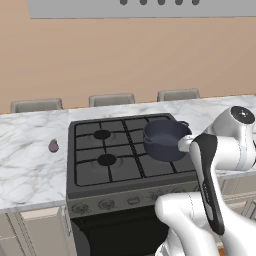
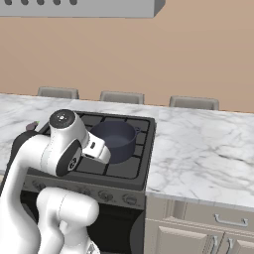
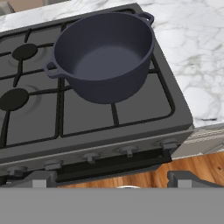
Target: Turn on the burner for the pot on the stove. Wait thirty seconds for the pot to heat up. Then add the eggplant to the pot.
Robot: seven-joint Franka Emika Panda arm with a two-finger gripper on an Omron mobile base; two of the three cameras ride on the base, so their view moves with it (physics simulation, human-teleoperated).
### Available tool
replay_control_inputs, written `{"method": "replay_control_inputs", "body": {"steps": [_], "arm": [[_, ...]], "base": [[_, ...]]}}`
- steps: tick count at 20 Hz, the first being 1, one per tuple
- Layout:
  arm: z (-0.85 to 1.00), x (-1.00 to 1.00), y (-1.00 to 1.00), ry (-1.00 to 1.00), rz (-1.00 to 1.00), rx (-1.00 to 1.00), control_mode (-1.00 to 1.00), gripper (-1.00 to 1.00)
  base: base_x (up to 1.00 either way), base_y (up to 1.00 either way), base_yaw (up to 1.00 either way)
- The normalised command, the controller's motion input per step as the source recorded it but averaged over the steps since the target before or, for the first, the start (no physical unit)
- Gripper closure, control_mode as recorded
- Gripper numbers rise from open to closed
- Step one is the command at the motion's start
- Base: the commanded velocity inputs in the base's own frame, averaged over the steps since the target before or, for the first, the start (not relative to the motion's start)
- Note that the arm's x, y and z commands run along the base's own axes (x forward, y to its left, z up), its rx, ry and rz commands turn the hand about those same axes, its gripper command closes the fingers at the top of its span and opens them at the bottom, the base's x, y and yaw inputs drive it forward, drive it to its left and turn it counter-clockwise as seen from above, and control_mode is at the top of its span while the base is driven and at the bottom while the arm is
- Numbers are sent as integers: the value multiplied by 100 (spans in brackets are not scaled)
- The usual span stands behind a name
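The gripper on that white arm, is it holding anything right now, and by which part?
Nothing is held: the gripper is open, hanging in front of the stove knobs.

No text, label, brand, number or sign can be read on anything here.

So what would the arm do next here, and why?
Probably lower the open fingers toward the knobs along the front of the stove, likely one near the right end, since the pot sits on the right side of the grates. The pot looks empty, the eggplant lies on the counter left of the stove, and nothing is held.
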Motion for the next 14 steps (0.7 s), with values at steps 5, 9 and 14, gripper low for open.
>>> {"method": "replay_control_inputs", "body": {"steps": [5,9,14], "arm": [[0,0,0,0,0,0,-100,-100],[0,0,0,0,0,0,-100,-100],[0,0,0,0,1,0,-100,-100]], "base": [[0,0,0],[0,0,0],[0,0,0]]}}
